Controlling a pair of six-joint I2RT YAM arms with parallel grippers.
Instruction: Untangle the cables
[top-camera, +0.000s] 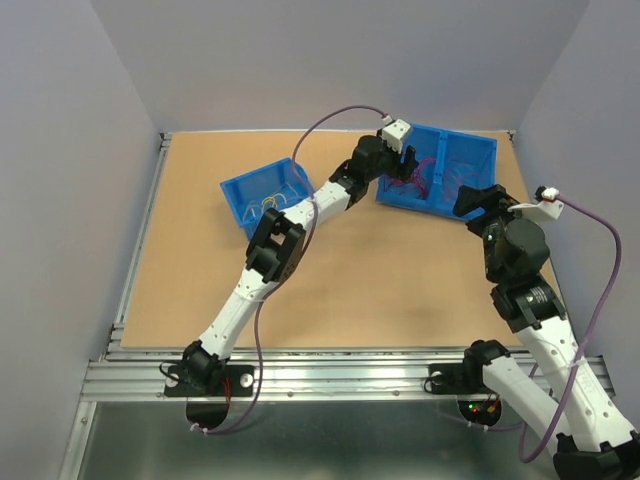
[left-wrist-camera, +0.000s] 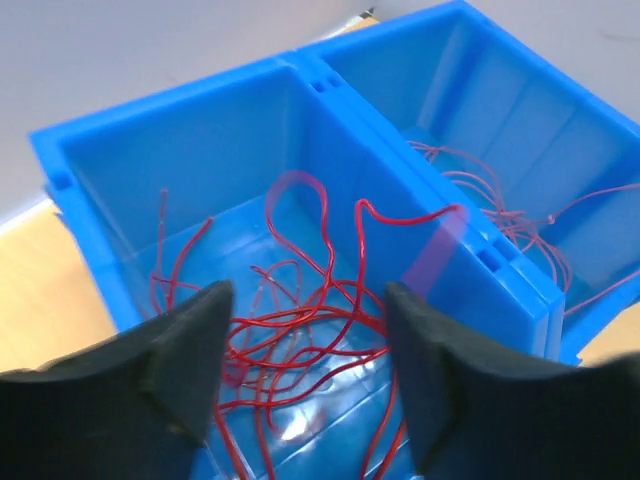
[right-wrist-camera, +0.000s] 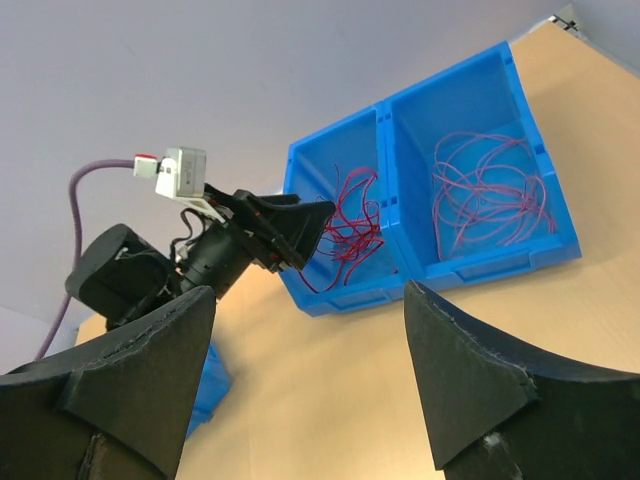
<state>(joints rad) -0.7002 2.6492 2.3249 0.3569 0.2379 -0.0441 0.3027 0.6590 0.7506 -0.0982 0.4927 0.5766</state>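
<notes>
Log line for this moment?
left gripper open above red cables in blue bin | right gripper open, empty, short of bin

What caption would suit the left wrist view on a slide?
Left tool, jaws apart, above tangled red cables in one blue compartment; dark red cables lie in the neighbouring compartment.

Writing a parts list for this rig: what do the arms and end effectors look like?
The left arm and right arm: white links, black joints, each trailing a purple cord. The left end effector and right end effector: two matte black wedge-shaped fingers.
</notes>
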